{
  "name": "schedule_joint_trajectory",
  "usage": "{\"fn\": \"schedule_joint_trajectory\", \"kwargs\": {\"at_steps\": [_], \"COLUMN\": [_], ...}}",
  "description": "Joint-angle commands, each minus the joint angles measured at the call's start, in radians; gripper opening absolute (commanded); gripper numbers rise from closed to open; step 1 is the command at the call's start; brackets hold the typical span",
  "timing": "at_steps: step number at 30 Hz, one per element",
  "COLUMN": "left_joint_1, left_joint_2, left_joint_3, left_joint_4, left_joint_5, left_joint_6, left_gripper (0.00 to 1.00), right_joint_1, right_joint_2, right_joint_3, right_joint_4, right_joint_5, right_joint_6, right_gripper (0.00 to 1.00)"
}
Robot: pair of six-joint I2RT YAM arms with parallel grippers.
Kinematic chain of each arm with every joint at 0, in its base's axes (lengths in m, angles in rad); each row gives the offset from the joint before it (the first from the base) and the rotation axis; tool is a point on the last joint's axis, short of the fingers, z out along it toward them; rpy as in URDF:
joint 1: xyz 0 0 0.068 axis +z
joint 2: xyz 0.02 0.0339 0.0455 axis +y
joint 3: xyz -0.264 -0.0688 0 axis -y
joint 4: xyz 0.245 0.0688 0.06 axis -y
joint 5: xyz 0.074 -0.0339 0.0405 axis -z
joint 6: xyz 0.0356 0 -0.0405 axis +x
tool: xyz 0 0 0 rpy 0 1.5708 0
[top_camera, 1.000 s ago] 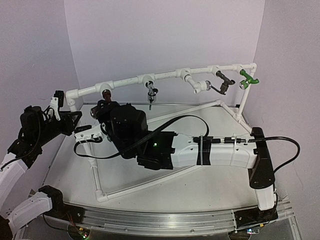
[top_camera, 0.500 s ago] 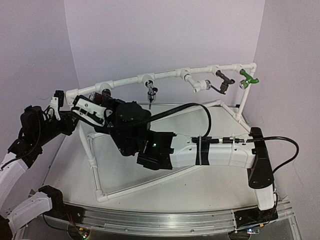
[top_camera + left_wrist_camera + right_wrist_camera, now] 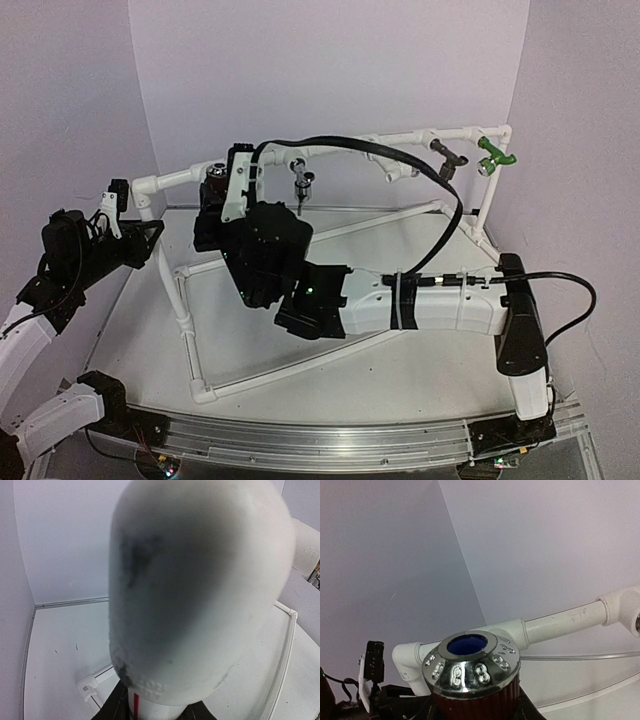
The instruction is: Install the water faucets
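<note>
My right gripper [image 3: 216, 196] is shut on a dark red faucet [image 3: 470, 672] with a chrome cap and blue centre. It holds the faucet at the left end of the white PVC frame's top rail [image 3: 190, 176], just in front of a tee fitting [image 3: 512, 630]. Four faucets hang on the top rail: chrome lever [image 3: 303, 185], white with chrome tip [image 3: 396, 172], dark bronze [image 3: 450, 160] and green [image 3: 494, 157]. My left gripper [image 3: 122, 212] is shut on the frame's pipe [image 3: 150, 709] just below the left corner elbow [image 3: 200, 585], which fills the left wrist view.
The frame's lower pipes [image 3: 185, 320] lie on the white table between the arms. The right arm [image 3: 440, 305] stretches across the frame's middle, its cable arching over the rail. Walls close in at the back and both sides.
</note>
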Motion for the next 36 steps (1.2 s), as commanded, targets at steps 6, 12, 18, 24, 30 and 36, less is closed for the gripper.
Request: {"fn": "schedule_joint_trajectory", "kwargs": {"at_steps": [6, 12, 18, 24, 30, 36], "left_joint_1": [-0.025, -0.025, -0.025, -0.026, -0.024, -0.024], "left_joint_2": [0.020, 0.010, 0.013, 0.019, 0.025, 0.034], "left_joint_3": [0.004, 0.003, 0.004, 0.003, 0.003, 0.005], "left_joint_4": [-0.116, -0.116, -0.116, -0.117, -0.117, -0.117], "left_joint_5": [0.139, 0.089, 0.073, 0.069, 0.069, 0.072], "left_joint_6": [-0.097, -0.098, -0.094, -0.092, -0.090, -0.087], "left_gripper": [0.01, 0.01, 0.01, 0.01, 0.01, 0.01], "right_joint_1": [-0.102, -0.102, -0.099, -0.058, -0.021, 0.025], "right_joint_2": [-0.013, -0.061, -0.132, -0.209, -0.318, -0.382], "right_joint_3": [0.004, -0.080, -0.186, -0.281, -0.380, -0.408], "right_joint_4": [0.134, 0.146, 0.153, 0.140, 0.027, -0.122], "right_joint_5": [0.043, -0.042, -0.134, -0.172, -0.239, -0.398], "right_joint_6": [0.506, 0.467, 0.448, 0.335, 0.258, 0.000], "right_gripper": [0.00, 0.25, 0.45, 0.76, 0.92, 0.96]}}
